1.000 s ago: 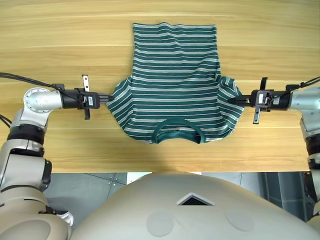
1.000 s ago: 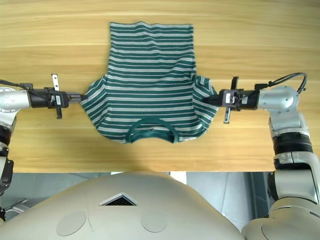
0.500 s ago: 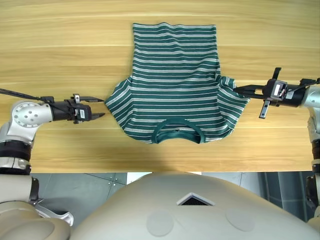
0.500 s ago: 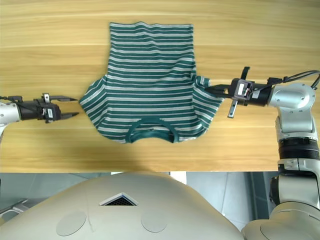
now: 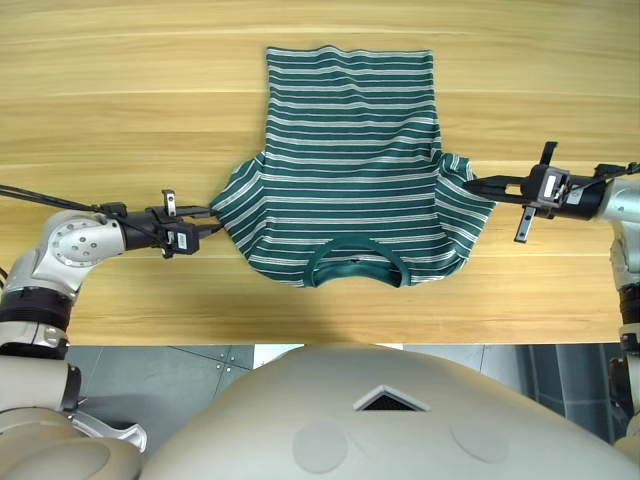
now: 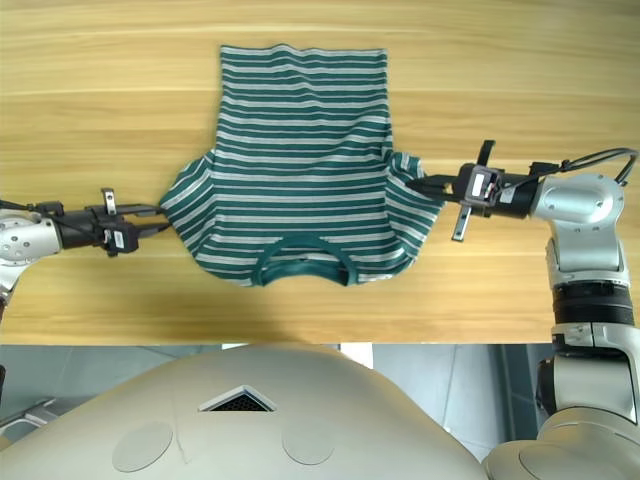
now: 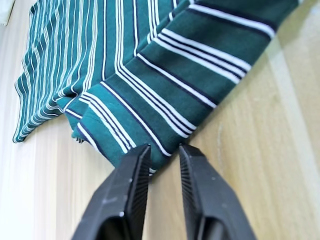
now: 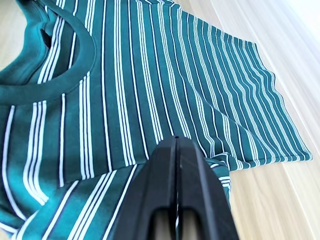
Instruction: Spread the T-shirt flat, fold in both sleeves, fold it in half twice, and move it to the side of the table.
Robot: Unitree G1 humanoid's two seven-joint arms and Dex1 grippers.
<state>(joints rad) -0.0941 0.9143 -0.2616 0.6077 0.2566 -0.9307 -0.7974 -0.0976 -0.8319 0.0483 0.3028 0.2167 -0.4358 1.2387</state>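
Observation:
The green striped T-shirt (image 5: 350, 170) lies on the wooden table (image 5: 120, 100), collar (image 5: 357, 262) toward me and hem at the far side. Both sleeves stick out sideways. My left gripper (image 5: 212, 218) sits low at the outer edge of the left sleeve (image 5: 235, 195). In the left wrist view this gripper (image 7: 162, 150) is open, and the sleeve's hem lies right at its tips. My right gripper (image 5: 468, 183) reaches over the rumpled right sleeve (image 5: 478, 205). Seen from the wrist, it (image 8: 175, 139) is shut. I cannot tell if cloth is pinched.
Bare wood stretches on both sides of the shirt and behind it. The table's front edge (image 5: 150, 338) runs just below the collar, with grey floor (image 5: 200, 360) beyond it. Black cables (image 5: 40, 190) trail from both wrists.
The left gripper let go of the left sleeve, backed off open, and has now come back to the sleeve's edge. The right gripper rose and slid slightly over the right sleeve.

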